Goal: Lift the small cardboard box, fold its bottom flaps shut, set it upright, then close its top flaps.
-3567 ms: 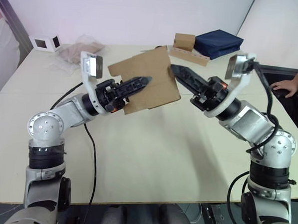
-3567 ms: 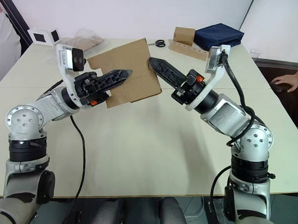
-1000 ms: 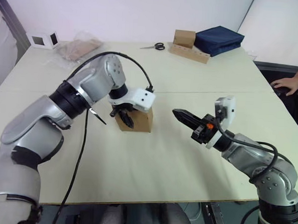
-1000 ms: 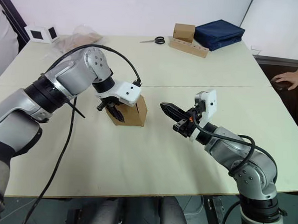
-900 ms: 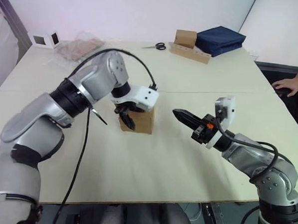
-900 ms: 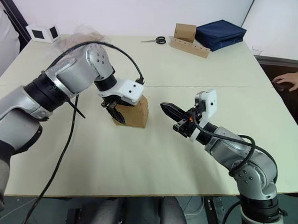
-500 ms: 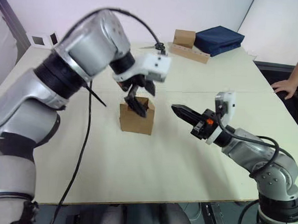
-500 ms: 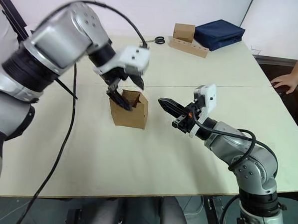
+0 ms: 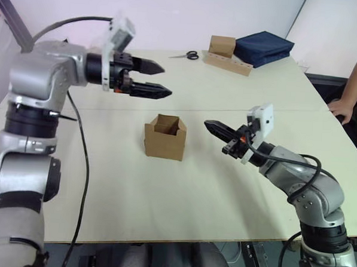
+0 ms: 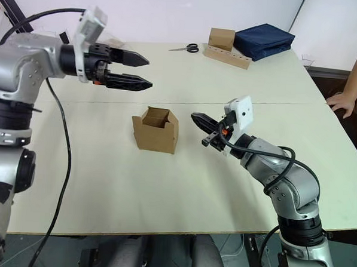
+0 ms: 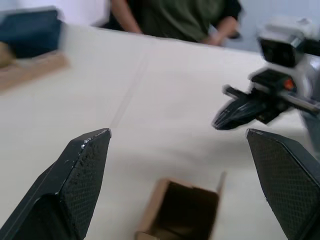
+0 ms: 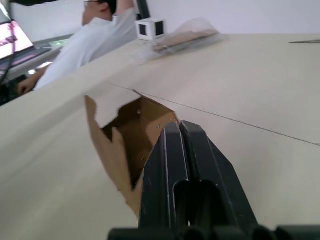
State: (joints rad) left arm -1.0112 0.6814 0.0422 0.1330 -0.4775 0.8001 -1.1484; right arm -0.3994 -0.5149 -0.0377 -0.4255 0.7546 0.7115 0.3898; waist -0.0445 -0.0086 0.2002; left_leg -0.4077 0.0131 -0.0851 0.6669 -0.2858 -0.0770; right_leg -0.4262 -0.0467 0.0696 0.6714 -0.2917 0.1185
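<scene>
Jaws of left gripper gape wide, empty; right gripper pinched closed, empty, beside small cardboard box.

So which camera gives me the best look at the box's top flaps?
The left eye view: the box stands upright and whole on the table, top flaps up and open. The right eye view shows the same. The right wrist view sees into it, partly behind the right gripper. The left wrist view cuts it off.
</scene>
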